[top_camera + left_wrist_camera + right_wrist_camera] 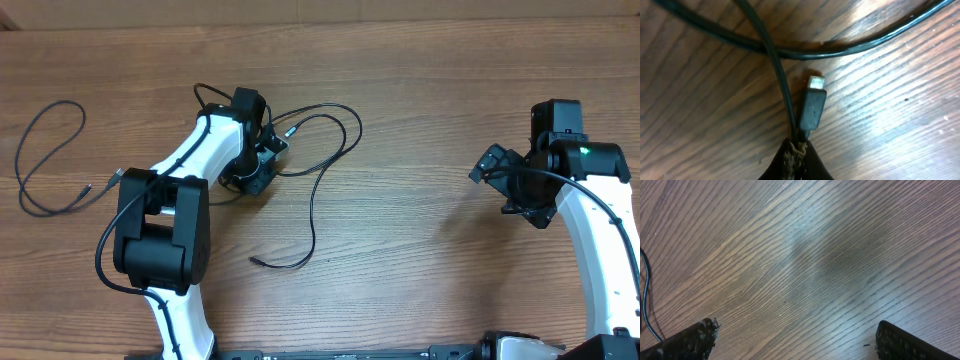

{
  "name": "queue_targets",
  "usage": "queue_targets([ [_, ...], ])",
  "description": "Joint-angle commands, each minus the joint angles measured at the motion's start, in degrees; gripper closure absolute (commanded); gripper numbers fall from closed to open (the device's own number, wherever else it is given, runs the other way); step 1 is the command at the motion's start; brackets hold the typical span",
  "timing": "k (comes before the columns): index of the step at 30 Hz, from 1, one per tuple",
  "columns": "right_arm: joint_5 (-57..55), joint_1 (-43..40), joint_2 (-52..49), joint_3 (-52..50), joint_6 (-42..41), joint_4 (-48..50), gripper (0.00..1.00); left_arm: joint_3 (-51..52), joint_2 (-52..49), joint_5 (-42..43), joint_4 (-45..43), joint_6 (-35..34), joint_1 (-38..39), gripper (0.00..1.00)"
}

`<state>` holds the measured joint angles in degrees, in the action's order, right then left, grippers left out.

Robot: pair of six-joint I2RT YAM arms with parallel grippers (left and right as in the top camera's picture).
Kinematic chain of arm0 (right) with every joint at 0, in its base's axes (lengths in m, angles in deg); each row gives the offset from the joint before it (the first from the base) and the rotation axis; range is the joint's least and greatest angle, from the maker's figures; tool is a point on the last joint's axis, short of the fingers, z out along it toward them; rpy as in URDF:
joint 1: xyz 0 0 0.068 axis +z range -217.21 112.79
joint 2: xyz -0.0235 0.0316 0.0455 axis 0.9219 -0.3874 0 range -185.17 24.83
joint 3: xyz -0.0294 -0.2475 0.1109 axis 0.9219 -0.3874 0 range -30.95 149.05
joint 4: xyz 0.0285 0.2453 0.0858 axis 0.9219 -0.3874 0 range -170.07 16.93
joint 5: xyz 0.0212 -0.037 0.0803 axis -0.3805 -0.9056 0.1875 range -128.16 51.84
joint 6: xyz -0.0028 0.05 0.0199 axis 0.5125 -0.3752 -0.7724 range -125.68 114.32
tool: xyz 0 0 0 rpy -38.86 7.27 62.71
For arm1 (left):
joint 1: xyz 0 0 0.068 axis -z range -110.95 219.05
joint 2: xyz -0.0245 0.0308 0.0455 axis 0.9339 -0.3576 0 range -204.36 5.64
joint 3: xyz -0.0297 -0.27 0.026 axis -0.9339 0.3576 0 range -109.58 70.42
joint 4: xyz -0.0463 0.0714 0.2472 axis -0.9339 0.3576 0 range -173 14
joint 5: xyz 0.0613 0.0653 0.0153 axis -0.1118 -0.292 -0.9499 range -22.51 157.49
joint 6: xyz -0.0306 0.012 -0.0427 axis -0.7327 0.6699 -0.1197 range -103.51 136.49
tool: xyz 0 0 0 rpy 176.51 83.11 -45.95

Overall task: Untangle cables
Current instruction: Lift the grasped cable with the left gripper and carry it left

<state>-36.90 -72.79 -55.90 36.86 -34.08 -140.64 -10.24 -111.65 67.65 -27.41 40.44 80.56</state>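
Wood-grain surface (420, 80), two white arms at the near edge. Left arm (190, 150) reaches to the middle-left. Right arm (590, 200) stands off at the far right.

Three cables, two of them tangled together at the centre. Loose cable (22, 160) lies in an open loop at the far left, untouched. Centre pair (312, 215) loops around the left claw (796, 155) and trails towards the near side.

Left claw pinched tight on one centre cable just behind its plug (812, 107), silvery tip pointing away. Another run, the crossing strand (850, 47), passes over the cord just beyond the plug. Right claw (795, 330) spread wide, nothing in it, bare wood below.

Step in hand, by my reading: draw the plug end out from under that crossing. Best done low and slow, pulling back along the cord's own line so the loop opens rather than tightens. Watch that the strand doesn't snag behind the plug body.

Room: broad bare wood between the arms, best ground for laying the cable out. Far-left loop is worth avoiding
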Motion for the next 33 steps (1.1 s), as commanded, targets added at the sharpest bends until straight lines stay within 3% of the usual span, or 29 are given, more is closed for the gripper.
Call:
queue_targets([
  [1,-0.1,-0.2,1.2,1.2,0.4,0.2,0.00,-6.0,0.7,-0.7,2.3,-3.5,-0.3,0.96],
  [10,-0.1,-0.2,1.2,1.2,0.4,0.2,0.00,-25.0,8.2,2.0,14.0,-4.6,-0.4,0.96],
  [21,-0.1,-0.2,1.2,1.2,0.4,0.2,0.00,-32.7,18.4,2.8,12.7,-11.1,-5.0,0.96],
  [24,-0.1,-0.2,1.2,1.2,0.4,0.2,0.00,-32.7,20.3,3.1,11.2,-16.0,-8.0,0.96],
  [28,-0.1,-0.2,1.2,1.2,0.4,0.2,0.00,-32.7,21.0,11.0,9.5,-22.9,-12.4,0.96],
  [33,-0.1,-0.2,1.2,1.2,0.4,-0.5,0.00,-32.7,21.0,24.1,9.6,-22.6,-17.2,0.96],
])
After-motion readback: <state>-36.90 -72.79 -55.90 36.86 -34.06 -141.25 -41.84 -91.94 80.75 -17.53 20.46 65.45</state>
